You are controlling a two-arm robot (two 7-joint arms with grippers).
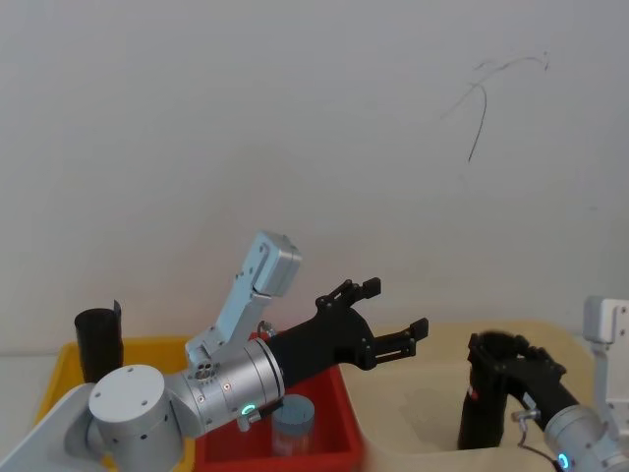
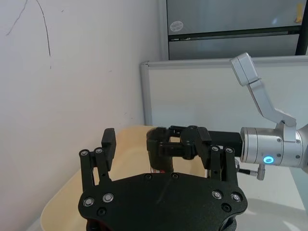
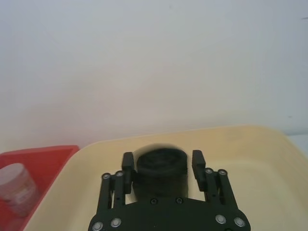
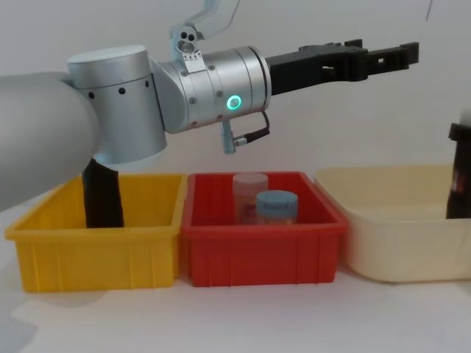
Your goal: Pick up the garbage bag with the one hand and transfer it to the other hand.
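Black cylindrical garbage bag [image 1: 479,415], upright

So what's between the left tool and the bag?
Nothing: in the head view the open left tool hangs short of the bag, bare tub below the gap. The right tool is at the bag.

Nothing can be read: no word, number or brand. An oval white sticker [image 2: 176,26] sits on the grey cabinet [image 2: 231,17] seen from the left wrist, but its print is too small to make out. The clear jar [image 3: 17,190] in the red bin [image 3: 45,156] carries a reddish label with no legible letters. A small red mark low on the bag [image 1: 479,425] is also illegible.
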